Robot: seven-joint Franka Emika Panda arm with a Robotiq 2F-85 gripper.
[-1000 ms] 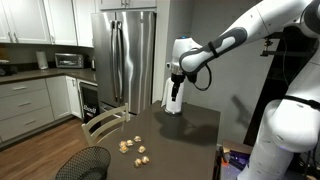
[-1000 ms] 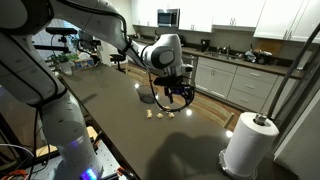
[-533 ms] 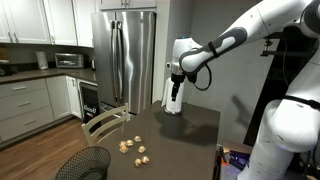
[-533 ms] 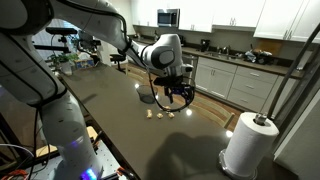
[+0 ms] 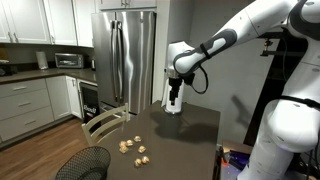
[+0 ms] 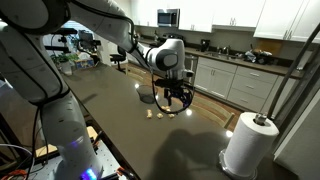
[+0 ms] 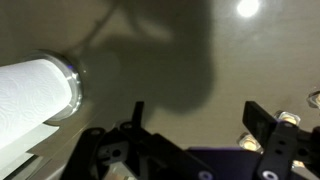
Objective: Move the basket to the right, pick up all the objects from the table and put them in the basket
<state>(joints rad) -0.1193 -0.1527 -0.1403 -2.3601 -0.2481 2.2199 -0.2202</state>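
The wire-mesh basket stands at the near left corner of the dark table; it also shows in the second exterior view. Several pale tan objects lie clustered on the table; they also show in an exterior view, and four show at the right edge of the wrist view. My gripper hangs above the table, apart from the objects and far from the basket. In the wrist view its jaws are open and empty over bare table top.
A white paper-towel roll stands on the table end opposite the basket, seen at the left of the wrist view. A pale wooden chair stands at the table's side. Kitchen cabinets and a steel fridge lie beyond.
The arm and gripper have sunk slightly above the table. The basket and objects have not moved.
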